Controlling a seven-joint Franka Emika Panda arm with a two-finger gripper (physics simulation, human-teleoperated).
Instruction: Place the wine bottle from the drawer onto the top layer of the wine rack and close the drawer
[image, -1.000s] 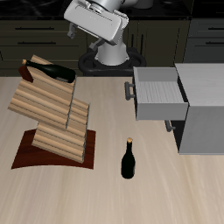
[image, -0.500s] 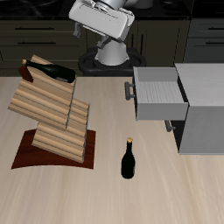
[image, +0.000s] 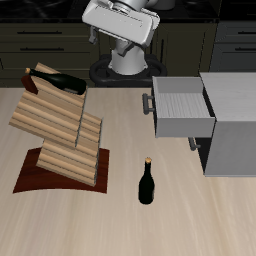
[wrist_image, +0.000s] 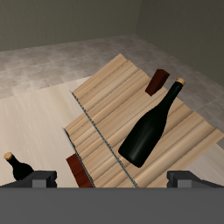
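Bottle racked, drawer open.
Wine rack (image: 58, 135) carries the wine bottle (wrist_image: 154, 124) lying flat along its top layer (wrist_image: 131, 96); drawer (image: 181, 107) stands pulled out, handle (image: 148, 104) facing the rack, well apart from the raised gripper (image: 121, 22). Fingers (wrist_image: 35, 181) spread, holding nothing.

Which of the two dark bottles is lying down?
The wine bottle on the wine rack's top layer; the other bottle stands upright on the table.
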